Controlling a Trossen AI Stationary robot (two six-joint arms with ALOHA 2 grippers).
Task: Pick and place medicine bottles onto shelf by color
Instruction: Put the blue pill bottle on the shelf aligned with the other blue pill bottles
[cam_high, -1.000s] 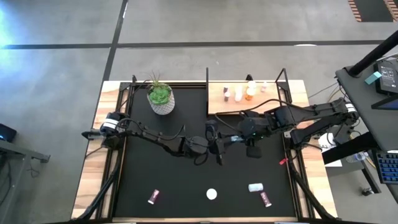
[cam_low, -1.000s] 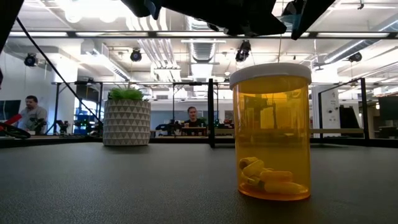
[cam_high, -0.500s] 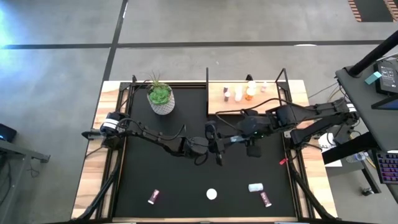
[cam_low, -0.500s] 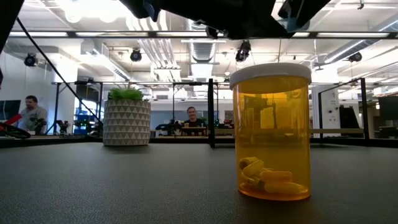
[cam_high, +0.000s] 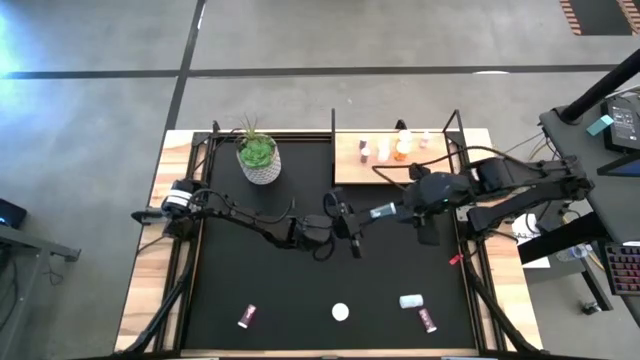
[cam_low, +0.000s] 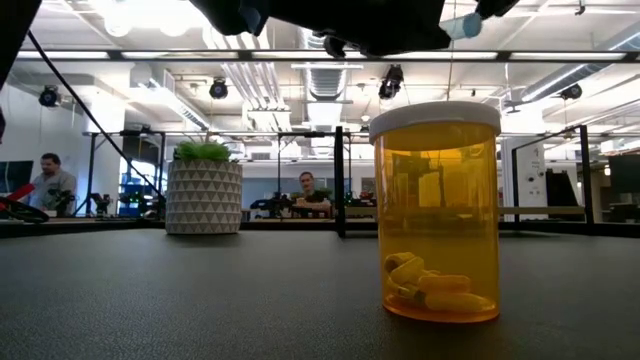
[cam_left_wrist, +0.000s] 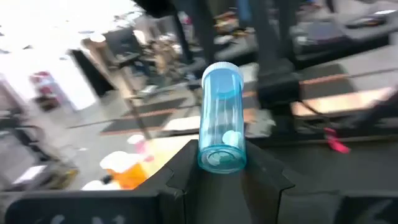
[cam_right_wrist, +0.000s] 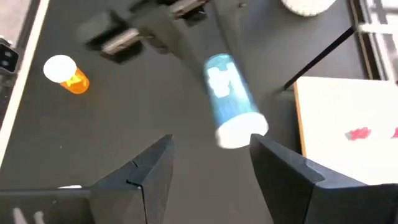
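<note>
From above, the left gripper (cam_high: 345, 222) reaches to the middle of the black mat (cam_high: 240, 275), its fingers closed on a blue bottle (cam_high: 355, 214), while the right gripper (cam_high: 385, 211) sits just beside it with its fingers spread and clear of the bottle. The light-wood shelf (cam_high: 350, 165) stands at the far edge with several small bottles on it, among them a pink bottle (cam_high: 364, 151) and an orange bottle on the shelf (cam_high: 402, 152). A potted plant (cam_high: 258, 157) stands beside the shelf. Near the mat's front edge lie a magenta bottle (cam_high: 248, 317), a white-capped bottle (cam_high: 341, 312), a white bottle (cam_high: 411, 301) and a dark pink bottle (cam_high: 429, 320). At table height, an orange pill bottle (cam_low: 436, 212) with a white cap stands upright on the mat, the plant's patterned pot (cam_low: 204, 198) behind it and a person (cam_low: 44, 183) far back in the room. The left wrist camera shows the blue bottle (cam_left_wrist: 221, 119) clamped at its base between the dark fingers (cam_left_wrist: 177, 174), white cap pointing away. The right wrist camera shows the same bottle (cam_right_wrist: 231, 101) ahead of the parted fingers (cam_right_wrist: 152, 168), untouched by them, and the orange pill bottle (cam_right_wrist: 67, 74) farther off.
</note>
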